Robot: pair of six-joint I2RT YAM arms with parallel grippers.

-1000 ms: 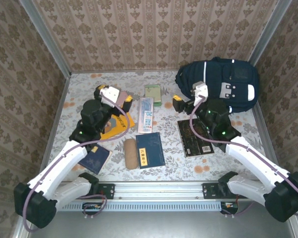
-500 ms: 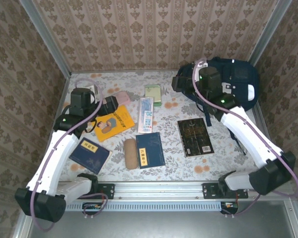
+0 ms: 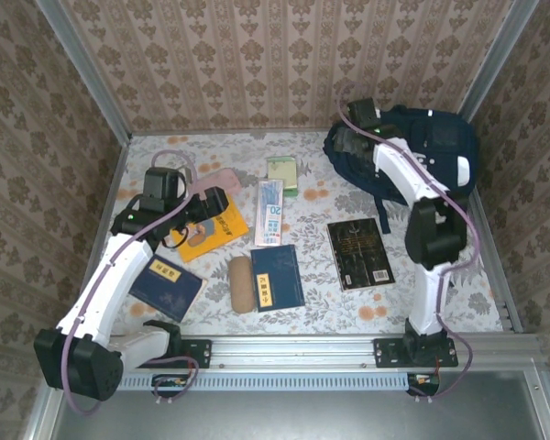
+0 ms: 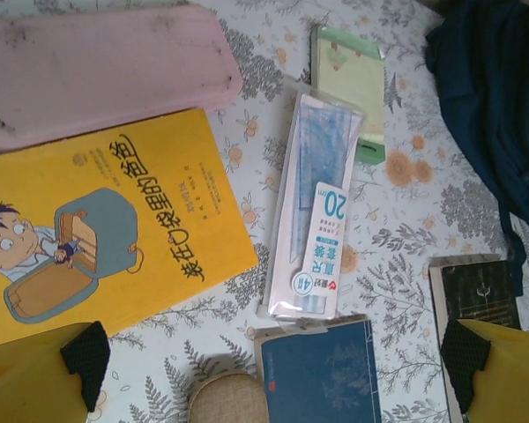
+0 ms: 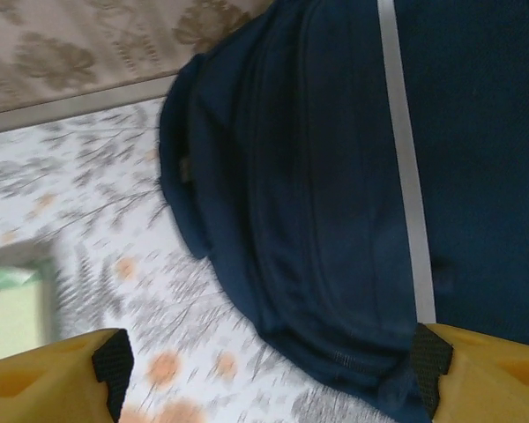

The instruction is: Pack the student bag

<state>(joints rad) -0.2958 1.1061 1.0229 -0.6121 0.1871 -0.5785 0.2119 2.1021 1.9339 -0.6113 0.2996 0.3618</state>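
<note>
Currently, the student bag point(image 3: 431, 151) lies at the far right corner of the desk point(image 3: 316, 206), close to the back wall. The right gripper point(image 5: 272, 357) hangs over the bag's left edge, its 2 fingers spread wide and holding nothing. The left gripper point(image 4: 273, 361) hovers by the yellow book point(image 4: 115, 247), likewise spread wide and empty.

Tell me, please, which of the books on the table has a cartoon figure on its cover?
The yellow book, beside the pink case; it alone has a yellow cover, with a boy drawn on it.
</note>
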